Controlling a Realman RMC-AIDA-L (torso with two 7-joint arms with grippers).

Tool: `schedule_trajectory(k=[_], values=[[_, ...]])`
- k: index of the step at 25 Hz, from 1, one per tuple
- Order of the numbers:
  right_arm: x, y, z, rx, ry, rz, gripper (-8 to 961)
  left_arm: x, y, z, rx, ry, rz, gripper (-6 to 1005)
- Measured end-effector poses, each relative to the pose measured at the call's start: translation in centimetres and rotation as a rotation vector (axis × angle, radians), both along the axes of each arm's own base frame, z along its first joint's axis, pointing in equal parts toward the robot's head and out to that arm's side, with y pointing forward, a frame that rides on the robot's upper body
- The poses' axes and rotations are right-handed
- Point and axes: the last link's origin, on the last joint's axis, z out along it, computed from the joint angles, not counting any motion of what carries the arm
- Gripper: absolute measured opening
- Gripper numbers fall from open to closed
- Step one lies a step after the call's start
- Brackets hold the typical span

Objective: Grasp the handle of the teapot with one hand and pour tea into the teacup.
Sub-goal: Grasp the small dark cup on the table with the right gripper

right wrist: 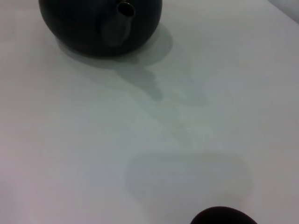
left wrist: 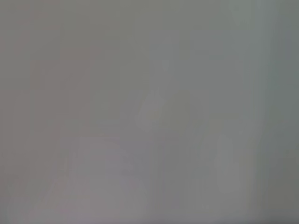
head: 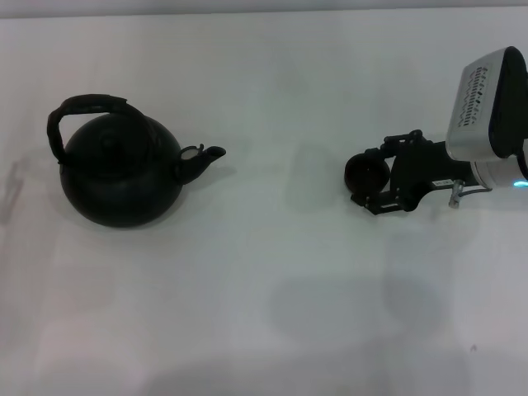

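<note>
The black teapot [head: 120,177] stands on the white table [head: 264,330] at the left, its spout [head: 206,157] pointing right. Its arched handle [head: 87,103] stands over the lid and nothing holds it. The small black teacup [head: 365,169] is at the right, between the fingers of my right gripper [head: 371,180], which reaches in from the right edge and is starting to close on it. In the right wrist view the teapot [right wrist: 79,23] and its spout [right wrist: 124,21] lie ahead, and the teacup's rim [right wrist: 224,217] shows at the edge. My left gripper is out of view.
Bare white table lies between the teapot's spout and the teacup. Soft shadows fall on the table below the right arm [head: 355,305]. The left wrist view shows only a plain grey surface.
</note>
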Motion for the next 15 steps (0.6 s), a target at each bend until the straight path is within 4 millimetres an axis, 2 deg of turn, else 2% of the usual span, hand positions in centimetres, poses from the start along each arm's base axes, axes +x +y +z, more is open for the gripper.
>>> schedule_trajectory(k=[3, 15], values=[[-0.02, 0.0, -0.01, -0.001, -0.001, 0.005, 764, 0.0, -0.01, -0.02, 0.0, -0.001, 0.0, 776], [-0.52, -0.27, 0.2, -0.031, 0.02, 0.01, 719, -0.11, -0.04, -0.14, -0.007, -0.001, 0.009, 776]])
